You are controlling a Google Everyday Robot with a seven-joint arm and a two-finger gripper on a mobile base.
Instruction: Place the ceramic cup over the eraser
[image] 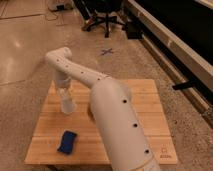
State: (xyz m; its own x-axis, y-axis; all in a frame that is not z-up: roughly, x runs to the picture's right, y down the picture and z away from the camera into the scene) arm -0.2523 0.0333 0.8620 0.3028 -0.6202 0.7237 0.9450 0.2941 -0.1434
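Observation:
A pale, whitish tapered object (68, 105) stands on the left part of the wooden table (142, 102). It looks like the ceramic cup, but I cannot tell for sure. My gripper (65, 93) points down and sits right on its top. My white arm runs from the bottom right up and over to it. The eraser does not show anywhere.
A blue sponge-like pad (67, 141) lies near the table's front left. My arm covers the middle of the table and hides the orange bowl. A black office chair (105, 15) and a blue cross mark (106, 51) are on the floor behind.

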